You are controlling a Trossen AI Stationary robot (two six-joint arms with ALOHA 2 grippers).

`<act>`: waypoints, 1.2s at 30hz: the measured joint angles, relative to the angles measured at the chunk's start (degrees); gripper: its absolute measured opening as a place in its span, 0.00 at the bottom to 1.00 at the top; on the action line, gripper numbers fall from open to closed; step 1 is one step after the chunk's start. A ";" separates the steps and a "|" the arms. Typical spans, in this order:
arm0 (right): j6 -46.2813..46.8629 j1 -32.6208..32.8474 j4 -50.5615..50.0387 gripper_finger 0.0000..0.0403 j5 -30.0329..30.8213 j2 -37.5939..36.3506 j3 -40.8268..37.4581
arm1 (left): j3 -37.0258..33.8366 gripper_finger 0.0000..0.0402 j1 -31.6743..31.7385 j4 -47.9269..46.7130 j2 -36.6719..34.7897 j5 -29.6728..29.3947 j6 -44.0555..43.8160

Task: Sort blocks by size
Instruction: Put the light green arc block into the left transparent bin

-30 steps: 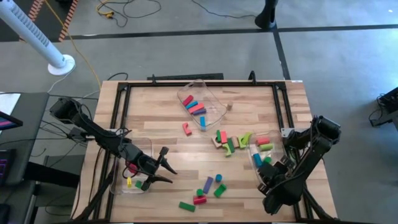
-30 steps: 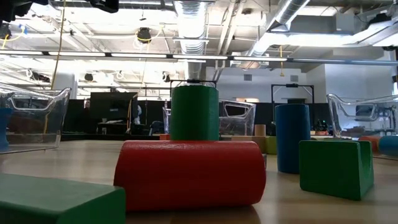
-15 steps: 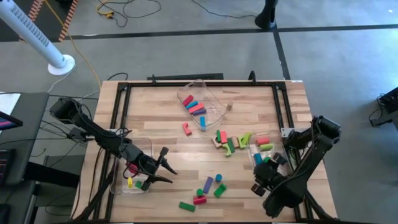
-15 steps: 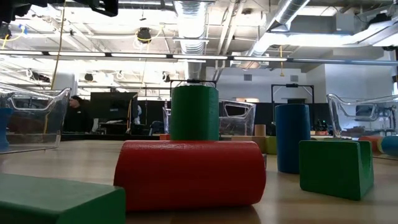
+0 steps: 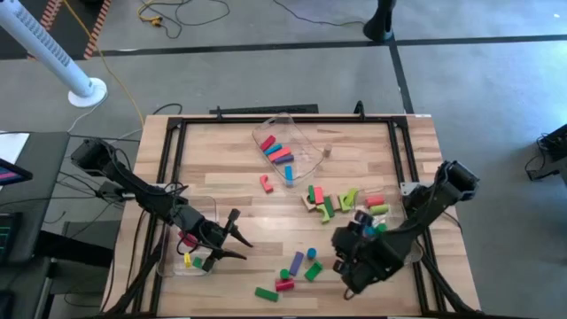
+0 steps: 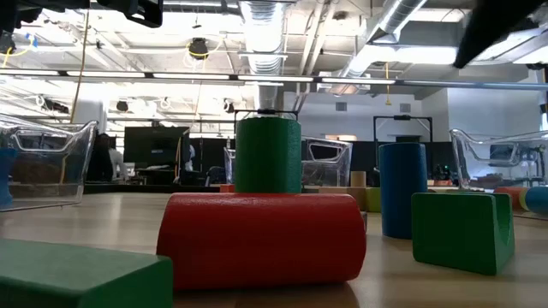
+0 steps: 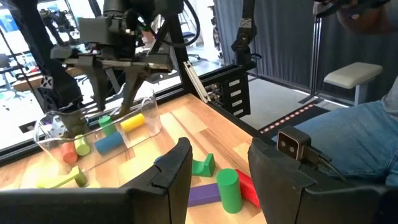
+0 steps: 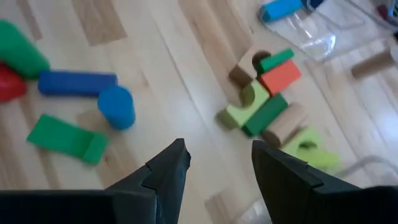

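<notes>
Blocks (image 5: 326, 202) loose; right pincer (image 8: 214, 163) open, empty.

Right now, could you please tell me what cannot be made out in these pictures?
- Low view: the red lying cylinder block hides the foot of the green upright cylinder block.
- Low view: the green flat block is cut off by the picture's edge.
- High view: small blocks inside the clear plastic bin under the left gripper are too small to identify.
- Right wrist view: motion blur smears the heap of blocks.

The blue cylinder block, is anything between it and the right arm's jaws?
No, nothing visible. The right gripper hangs open above bare wood, and the upright blue cylinder block stands just ahead, with no other block between.
</notes>
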 joint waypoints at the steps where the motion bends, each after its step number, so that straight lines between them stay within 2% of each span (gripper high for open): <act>1: -1.18 -0.91 0.84 0.52 -0.01 0.00 0.00 | 0.00 0.37 0.00 0.00 0.00 0.00 0.02; 9: -9.53 -8.57 5.51 0.52 -0.63 0.00 0.00 | 0.00 0.37 0.00 -0.02 0.00 -0.04 0.00; 17: -21.01 -16.95 13.21 0.52 -6.55 0.00 0.00 | 0.00 0.37 0.00 -0.22 0.01 -0.37 0.02; 26: -22.59 -23.67 14.32 0.52 -13.34 0.39 -4.37 | 0.00 0.37 0.00 -4.08 0.01 -0.33 -1.83; 36: -22.45 -25.72 20.67 0.52 -19.05 0.48 -11.50 | 0.00 0.37 0.00 -4.48 0.02 -0.26 -2.11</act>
